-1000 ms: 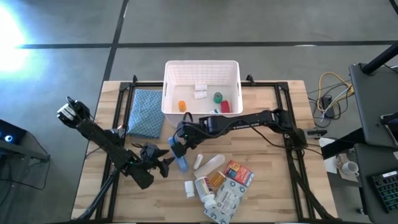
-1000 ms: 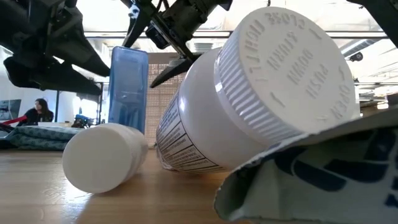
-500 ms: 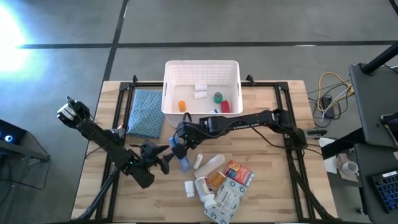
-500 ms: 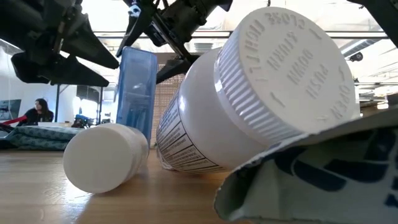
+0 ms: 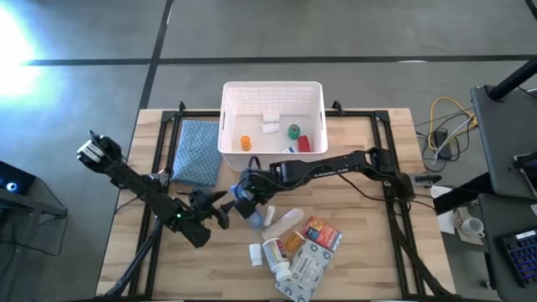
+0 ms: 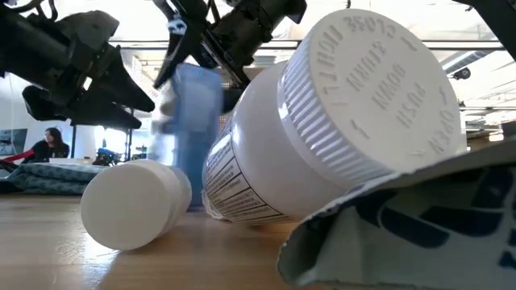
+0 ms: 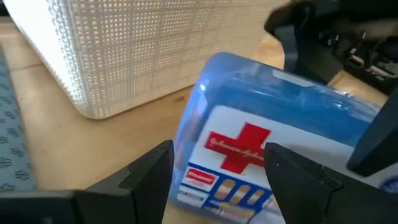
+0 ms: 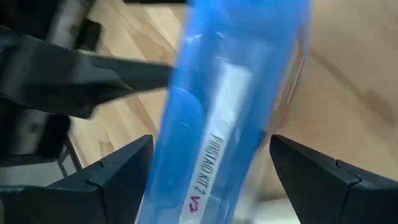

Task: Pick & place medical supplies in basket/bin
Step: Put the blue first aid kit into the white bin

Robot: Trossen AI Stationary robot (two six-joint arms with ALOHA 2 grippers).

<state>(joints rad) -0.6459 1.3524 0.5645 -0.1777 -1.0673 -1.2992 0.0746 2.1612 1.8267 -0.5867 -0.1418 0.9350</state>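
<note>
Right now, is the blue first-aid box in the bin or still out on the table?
Out. The first-aid box stands between both grippers, short of the bin.

Glossy translucent plastic first-aid box [image 7: 267,155]; matt wooden table [image 5: 377,252].

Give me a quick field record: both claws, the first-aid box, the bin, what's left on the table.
right claw: open, fingers on either side of the first-aid box
left claw: open, just beside the box
first-aid box: on the table, in front of the bin
bin contents: several small items
left on table: pill bottles, other packs
blue cloth: beside the bin
</note>
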